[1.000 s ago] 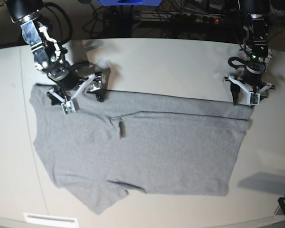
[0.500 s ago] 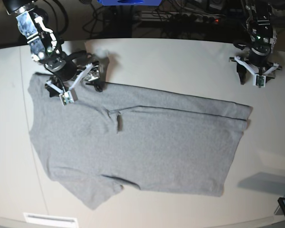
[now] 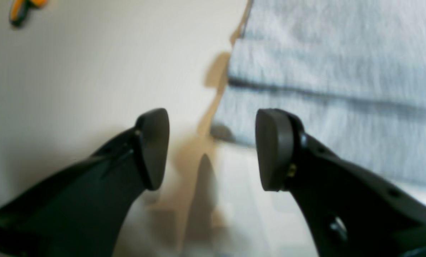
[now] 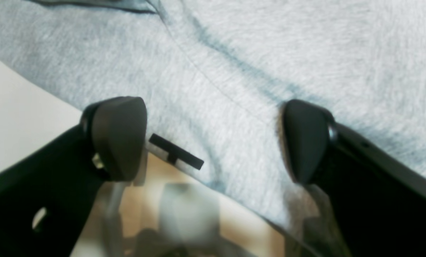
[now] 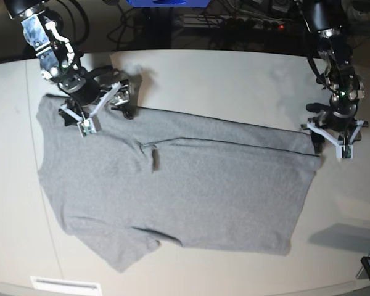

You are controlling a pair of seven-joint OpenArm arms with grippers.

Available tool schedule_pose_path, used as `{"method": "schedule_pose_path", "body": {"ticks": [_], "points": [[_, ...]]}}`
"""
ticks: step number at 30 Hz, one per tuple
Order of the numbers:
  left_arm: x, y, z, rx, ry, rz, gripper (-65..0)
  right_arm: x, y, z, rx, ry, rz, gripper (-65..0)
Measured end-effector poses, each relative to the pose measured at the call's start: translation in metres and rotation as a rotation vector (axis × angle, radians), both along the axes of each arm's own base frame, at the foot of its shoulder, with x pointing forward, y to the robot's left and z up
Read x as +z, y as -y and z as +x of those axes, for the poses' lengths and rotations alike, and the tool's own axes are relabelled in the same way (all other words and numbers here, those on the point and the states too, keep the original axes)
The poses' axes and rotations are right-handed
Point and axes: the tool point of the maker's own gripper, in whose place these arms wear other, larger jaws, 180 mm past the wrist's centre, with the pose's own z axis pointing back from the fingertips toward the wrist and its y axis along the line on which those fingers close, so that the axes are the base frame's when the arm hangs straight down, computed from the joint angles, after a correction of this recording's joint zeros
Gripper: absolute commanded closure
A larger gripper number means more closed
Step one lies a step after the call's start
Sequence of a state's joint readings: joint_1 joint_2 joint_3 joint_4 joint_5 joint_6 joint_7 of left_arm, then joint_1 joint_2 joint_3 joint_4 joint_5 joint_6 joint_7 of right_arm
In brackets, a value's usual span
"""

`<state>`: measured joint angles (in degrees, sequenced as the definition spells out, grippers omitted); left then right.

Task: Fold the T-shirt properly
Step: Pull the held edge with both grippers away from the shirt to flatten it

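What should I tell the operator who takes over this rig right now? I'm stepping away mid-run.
Left claw: open, empty, over bare table just off the T-shirt hem corner.
Right claw: open wide over the shirt's edge at the shoulder end; no cloth pinched.
T-shirt: spread flat on the table, plain grey side up, no lettering showing. A strip along its far long edge is folded over. The near sleeve sticks out toward the front edge.
Done: one lengthwise fold along the far edge.
Left: regrasp both ends, fold in the near side and sleeve, then fold across the length, probably.
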<state>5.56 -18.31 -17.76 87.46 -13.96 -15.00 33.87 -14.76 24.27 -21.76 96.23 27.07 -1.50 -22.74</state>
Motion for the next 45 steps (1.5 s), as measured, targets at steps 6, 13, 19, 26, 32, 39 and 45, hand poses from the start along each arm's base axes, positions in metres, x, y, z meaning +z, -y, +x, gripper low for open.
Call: {"method": "schedule_pose_path", "body": {"ticks": [6, 13, 19, 26, 32, 39, 45], "points": [[-0.018, 0.018, 0.022, -0.059, -0.052, -0.030, -38.5, 0.000, 0.000, 0.000, 0.000, 0.000, -0.001, -57.3], [-0.044, 0.038, 0.038, -0.087, -0.080, -0.105, -38.3, 0.000, 0.000, 0.000, 0.000, -0.001, -0.001, -57.3], [-0.048, 0.036, 0.034, -0.083, -0.080, -0.107, -38.3, 0.000, 0.000, 0.000, 0.000, -0.001, -0.001, -57.3], [-0.055, 0.027, 0.003, -0.090, -0.061, -0.102, -38.0, 0.000, 0.001, 0.000, 0.003, -0.002, -0.002, -57.3], [-0.054, 0.020, -0.025, -0.093, -0.065, -0.081, -38.0, -0.002, 0.004, -0.006, 0.011, -0.004, -0.001, -57.3], [-0.047, 0.007, -0.061, -0.074, -0.128, -0.029, -38.0, -0.004, 0.011, -0.015, -0.039, 0.008, -0.010, -57.3], [-0.048, 0.008, -0.073, -0.082, -0.132, -0.026, -38.0, -0.006, 0.012, -0.024, -0.045, 0.009, -0.013, -57.3]]}}
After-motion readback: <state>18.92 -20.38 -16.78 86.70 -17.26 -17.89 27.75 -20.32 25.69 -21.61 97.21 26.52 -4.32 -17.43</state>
